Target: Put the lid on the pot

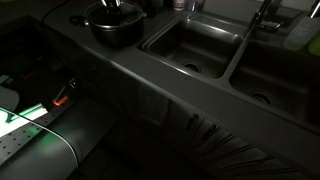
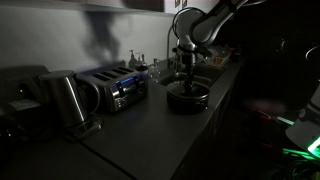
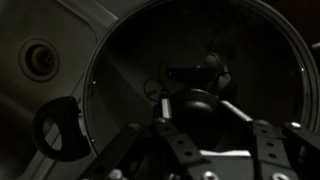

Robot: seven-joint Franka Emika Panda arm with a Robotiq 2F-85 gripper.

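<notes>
The black pot (image 1: 116, 30) stands on the dark counter next to the sink; it also shows in an exterior view (image 2: 187, 99). In the wrist view the glass lid (image 3: 130, 70) with its metal rim covers the pot's mouth, and one pot handle (image 3: 58, 130) sticks out at the left. My gripper (image 3: 200, 108) comes straight down from above, its fingers on both sides of the lid's dark knob (image 3: 195, 100) and closed on it. It shows in both exterior views (image 1: 112, 8) (image 2: 187, 72). Whether the lid rests fully on the pot's rim I cannot tell.
A double steel sink (image 1: 200, 50) lies right beside the pot, its drain showing in the wrist view (image 3: 40, 60). A toaster (image 2: 115, 88) and a kettle (image 2: 62, 100) stand further along the counter. The room is very dark.
</notes>
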